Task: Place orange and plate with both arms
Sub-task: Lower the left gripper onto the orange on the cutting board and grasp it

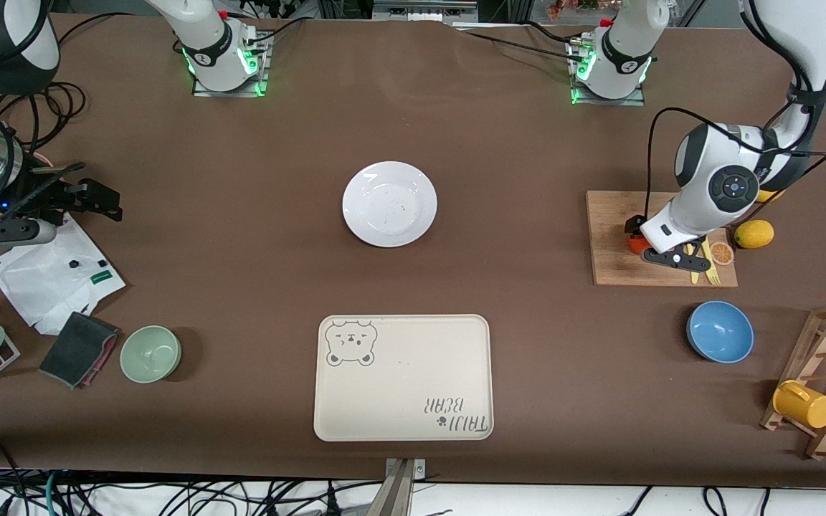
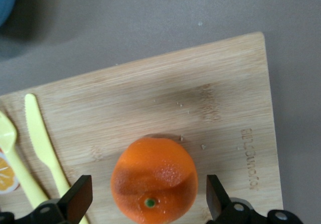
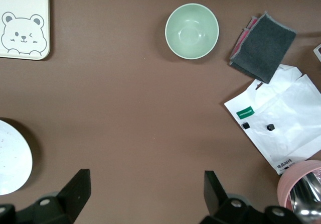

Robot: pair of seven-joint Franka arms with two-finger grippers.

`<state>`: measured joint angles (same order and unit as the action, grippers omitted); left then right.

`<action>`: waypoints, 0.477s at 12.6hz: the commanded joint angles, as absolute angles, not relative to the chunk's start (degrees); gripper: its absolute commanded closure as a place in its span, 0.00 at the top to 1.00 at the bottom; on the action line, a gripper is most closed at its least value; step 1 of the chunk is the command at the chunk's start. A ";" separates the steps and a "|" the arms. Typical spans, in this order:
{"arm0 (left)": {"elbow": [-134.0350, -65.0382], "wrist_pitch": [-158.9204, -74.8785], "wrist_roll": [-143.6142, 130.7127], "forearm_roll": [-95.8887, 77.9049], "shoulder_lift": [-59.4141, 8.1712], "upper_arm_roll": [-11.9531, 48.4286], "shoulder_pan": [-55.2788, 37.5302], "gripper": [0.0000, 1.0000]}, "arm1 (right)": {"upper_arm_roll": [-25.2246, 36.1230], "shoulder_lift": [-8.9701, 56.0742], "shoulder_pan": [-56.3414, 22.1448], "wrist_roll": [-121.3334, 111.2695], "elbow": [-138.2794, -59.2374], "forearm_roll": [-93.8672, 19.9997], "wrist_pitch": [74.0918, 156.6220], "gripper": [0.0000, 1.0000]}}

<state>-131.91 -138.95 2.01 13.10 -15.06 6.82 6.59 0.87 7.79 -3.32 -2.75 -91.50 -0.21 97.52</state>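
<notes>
Left end effector [image 2: 145, 204] w/ fingers spread straddles the orange [image 2: 154, 179] on the cutting board [image 2: 200, 98], directly below; right end effector [image 3: 145, 201], spread too, waits high over bare table.

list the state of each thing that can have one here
orange: whole, on the cutting board, between open fingers, not gripped
plate: upright, bare, on the table
left end effector: open around the orange
right end effector: open, holding nothing, waiting over bare table
green bowl: upright, nothing in it
blue bowl: upright, nothing in it
</notes>
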 commanded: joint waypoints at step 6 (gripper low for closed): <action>-133.68 -143.80 2.90 14.76 -16.79 7.03 8.26 0.42 | 0.79 7.38 -3.34 -2.90 -91.32 -0.88 96.86 1.00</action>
